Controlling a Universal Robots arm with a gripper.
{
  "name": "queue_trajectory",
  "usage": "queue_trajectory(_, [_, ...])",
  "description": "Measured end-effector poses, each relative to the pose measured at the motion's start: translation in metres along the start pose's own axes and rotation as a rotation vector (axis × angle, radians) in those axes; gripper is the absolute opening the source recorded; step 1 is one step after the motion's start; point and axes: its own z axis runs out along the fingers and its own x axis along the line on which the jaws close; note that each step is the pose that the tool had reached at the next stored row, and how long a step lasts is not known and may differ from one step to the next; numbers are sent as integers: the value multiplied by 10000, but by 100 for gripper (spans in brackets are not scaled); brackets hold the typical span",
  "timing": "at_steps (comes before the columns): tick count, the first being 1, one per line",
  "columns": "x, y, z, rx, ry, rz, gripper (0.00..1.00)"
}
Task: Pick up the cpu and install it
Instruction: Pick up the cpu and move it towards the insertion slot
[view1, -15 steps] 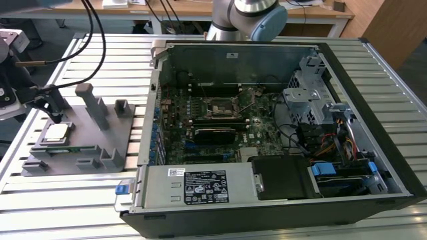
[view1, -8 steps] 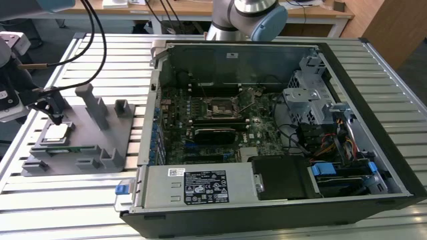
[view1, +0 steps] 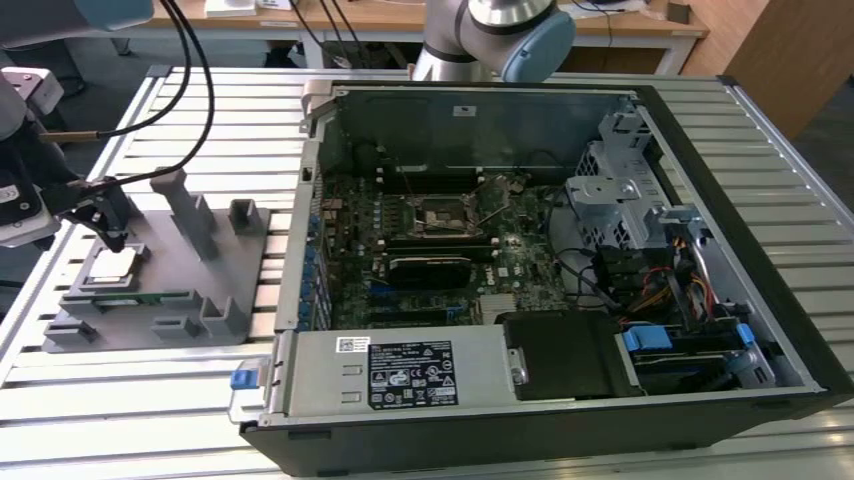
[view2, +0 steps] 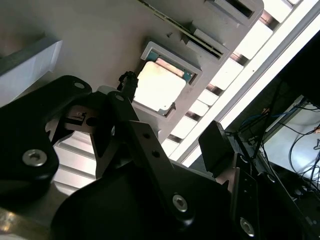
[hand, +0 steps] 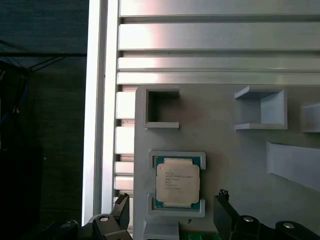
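Open computer case (view1: 481, 125) beside grey fixture block (view1: 174, 258) on slatted metal table (view1: 134, 400)

We see a slatted aluminium bench (view1: 114, 395) carrying a grey parts fixture (view1: 167, 270) at the exterior view's left, with an open computer case (view1: 534, 440) just beside it on the right.

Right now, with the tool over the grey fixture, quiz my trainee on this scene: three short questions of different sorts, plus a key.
1. True or false: the cpu already sits in the motherboard socket.
2. Pick one. In the first wrist view the tool is: A) shut on the cpu; B) open, a finger on either side of the cpu; C) shut and empty.
3. Fill in: the grey fixture stands to the exterior view's ____ of the computer case.
Key: 1 false, it lies in the grey fixture; 2 B; 3 left.
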Motion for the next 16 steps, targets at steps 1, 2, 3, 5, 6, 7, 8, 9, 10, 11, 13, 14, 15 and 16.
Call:
queue_trajectory(1, [0,0,4,1,3,0,76])
queue_trajectory(2, [-1,0,6,2,4,0,76])
queue_trajectory(3, [-1,0,9,2,4,0,76])
queue_trajectory(5, [-1,0,12,1,3,0,76])
queue_trajectory(6, [-1,-1,12,2,4,0,76])
queue_trajectory(7, [-1,-1,14,1,3,0,76])
queue_trajectory(8, [-1,-1,16,1,4,0,76])
queue_trajectory(9, [-2,-1,19,1,4,-1,76])
queue_trajectory(10, [-2,-1,20,1,4,-1,76])
queue_trajectory(11, [-2,-1,21,1,4,-1,76])
queue_trajectory(13, [-2,-1,26,1,3,0,76])
queue_trajectory(14, [-2,-1,28,1,3,-1,76])
queue_trajectory(15, [-2,-1,30,1,4,0,76])
queue_trajectory(16, [-3,-2,33,1,4,-1,76])
